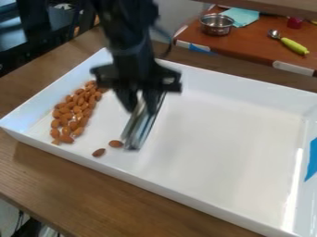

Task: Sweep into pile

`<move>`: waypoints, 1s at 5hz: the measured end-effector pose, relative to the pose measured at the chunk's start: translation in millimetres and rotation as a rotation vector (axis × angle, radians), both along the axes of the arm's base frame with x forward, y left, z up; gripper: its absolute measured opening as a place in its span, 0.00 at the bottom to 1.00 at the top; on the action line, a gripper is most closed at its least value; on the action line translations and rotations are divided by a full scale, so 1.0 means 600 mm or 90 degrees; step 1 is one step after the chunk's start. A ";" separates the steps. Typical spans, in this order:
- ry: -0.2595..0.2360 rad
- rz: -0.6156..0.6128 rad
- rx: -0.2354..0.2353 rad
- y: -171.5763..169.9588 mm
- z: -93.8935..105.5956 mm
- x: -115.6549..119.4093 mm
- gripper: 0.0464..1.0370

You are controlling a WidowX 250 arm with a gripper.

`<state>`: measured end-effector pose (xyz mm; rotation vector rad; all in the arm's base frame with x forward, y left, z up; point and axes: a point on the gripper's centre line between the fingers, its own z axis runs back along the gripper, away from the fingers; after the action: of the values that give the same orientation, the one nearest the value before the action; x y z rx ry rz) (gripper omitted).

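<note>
Nearest, a brown wooden surface (93, 194) is running under a big white tray (217, 162), which is sitting at a slant to the view. A strip of blue tape (311, 159) is clinging to the tray's wall at the right edge of the view. On the tray floor, near the tray's near wall, a loose almond (99, 152) is lying just beside a second loose almond (116, 144), which is resting close to the lower end of a metal tool (142, 127). The black gripper (143, 104) is hanging over the left part of the tray; its jaws are closing around the metal tool, which is tilting down toward the tray floor. To the left of the tool, the almond pile (71, 113) is stretching in a long band beside the tray's left wall, its far end narrowing. Beyond the tray, a red-brown surface (257, 44) is holding a metal pot (217, 24), a teal cloth (241, 16) partly behind it, a spoon with a green handle (294, 45) and a small red thing (294, 22).
</note>
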<state>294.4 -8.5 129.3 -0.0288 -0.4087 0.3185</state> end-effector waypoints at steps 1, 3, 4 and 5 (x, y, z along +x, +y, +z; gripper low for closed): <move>0.015 -0.002 0.041 0.014 -0.041 0.000 0.29; 0.030 0.008 0.066 0.061 -0.055 -0.008 0.29; 0.027 0.010 0.072 0.104 -0.032 -0.026 0.29; 0.016 0.012 0.096 0.134 -0.025 -0.038 0.29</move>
<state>271.6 71.9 114.4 0.1271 -0.4077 0.3055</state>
